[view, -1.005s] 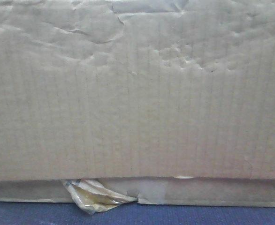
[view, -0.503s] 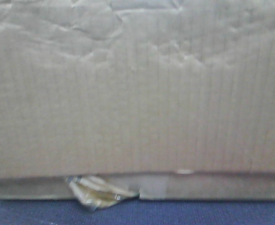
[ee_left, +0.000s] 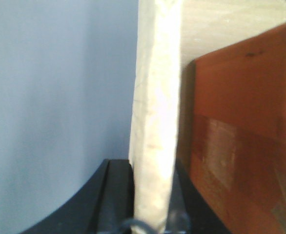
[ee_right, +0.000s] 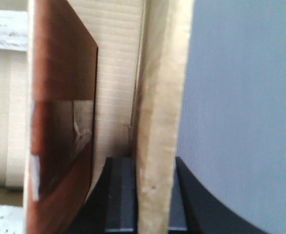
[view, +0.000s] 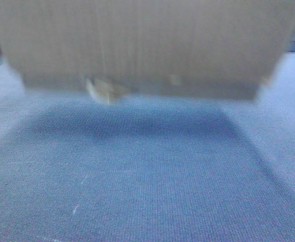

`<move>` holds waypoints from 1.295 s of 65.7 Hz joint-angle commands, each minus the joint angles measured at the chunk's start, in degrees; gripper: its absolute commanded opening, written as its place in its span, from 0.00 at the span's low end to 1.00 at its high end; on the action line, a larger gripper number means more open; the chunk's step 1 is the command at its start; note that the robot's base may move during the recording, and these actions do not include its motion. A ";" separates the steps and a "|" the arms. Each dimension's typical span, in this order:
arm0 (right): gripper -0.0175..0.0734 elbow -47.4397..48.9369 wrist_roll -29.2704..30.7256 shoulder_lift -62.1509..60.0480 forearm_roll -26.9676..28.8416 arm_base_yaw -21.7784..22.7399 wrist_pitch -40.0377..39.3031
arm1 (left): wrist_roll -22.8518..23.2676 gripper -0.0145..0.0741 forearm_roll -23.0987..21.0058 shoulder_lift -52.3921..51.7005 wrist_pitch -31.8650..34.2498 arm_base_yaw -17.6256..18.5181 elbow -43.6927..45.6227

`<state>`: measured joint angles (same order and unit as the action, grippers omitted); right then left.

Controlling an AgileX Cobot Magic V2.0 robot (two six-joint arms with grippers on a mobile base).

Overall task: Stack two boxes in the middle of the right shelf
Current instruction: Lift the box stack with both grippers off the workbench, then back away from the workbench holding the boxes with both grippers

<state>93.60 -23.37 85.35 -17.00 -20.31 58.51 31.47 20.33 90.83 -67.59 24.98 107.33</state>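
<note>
In the front view the tall box fills the top of the picture, its ribbed brown face badly blurred. Directly under its hanging cardboard flap the tall box's lower part shows only as a thin strip. A crumpled yellowish tape scrap hangs from that strip, below the left part of the tall box. Below the tall box spreads the blue-grey tabletop, with a dark shadow on it right under the box. The tabletop also shows past both sides of the tall box, higher than the box's bottom edge, so the box looks raised off it. No shelf shows in any view.

In the left wrist view the left gripper is clenched on an upright cardboard wall. One black finger lies against the wall's outer side and the other against its inner side. Inside that wall stands a reddish-brown flap with a pale tape patch.

The right wrist view mirrors this. The right gripper is clamped on a second wall, with a black finger on the inner side and one on the outer. A reddish-brown flap with tape stands inside it.

I cannot tell whether these walls belong to the tall box.
</note>
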 commanded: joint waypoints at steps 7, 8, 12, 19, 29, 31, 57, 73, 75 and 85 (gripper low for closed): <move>0.02 3.65 -6.99 -0.88 -5.99 0.35 -9.24 | 0.70 0.04 6.35 -1.05 3.05 -0.17 4.66; 0.02 3.87 -7.48 -0.88 -5.99 0.45 -9.50 | 0.70 0.04 7.12 -1.05 3.20 -0.17 4.81; 0.02 4.60 -7.65 -0.88 -5.99 0.44 -10.83 | 0.70 0.04 9.09 -1.05 3.46 -0.17 4.81; 0.02 5.67 -7.65 -0.88 -6.11 0.44 -11.83 | 0.70 0.04 9.84 -1.05 3.93 -0.17 4.81; 0.02 7.00 -9.11 -0.88 -6.11 0.44 -12.26 | 0.70 0.04 9.84 -1.05 5.02 -0.17 4.81; 0.02 7.00 -9.09 -0.88 -6.11 0.44 -12.52 | 0.70 0.04 9.84 -1.05 5.56 -0.17 4.81; 0.02 7.00 -9.09 -0.99 -10.66 0.44 -12.76 | 3.70 0.04 11.97 -1.17 8.59 -0.17 4.91; 0.02 7.00 -9.09 -0.99 -10.66 0.44 -13.96 | -0.97 0.04 12.38 -1.17 8.59 -0.17 4.91; 0.02 7.00 -9.09 -0.99 -10.66 0.44 -14.26 | -1.28 0.04 12.38 -1.17 8.59 -0.17 4.91; 0.02 7.00 -9.09 -0.99 -10.66 0.44 -14.13 | -1.26 0.04 12.26 -1.17 8.59 -0.17 4.91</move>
<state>99.45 -32.11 85.35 -24.49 -20.31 47.20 30.82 29.04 90.70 -59.32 24.98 111.55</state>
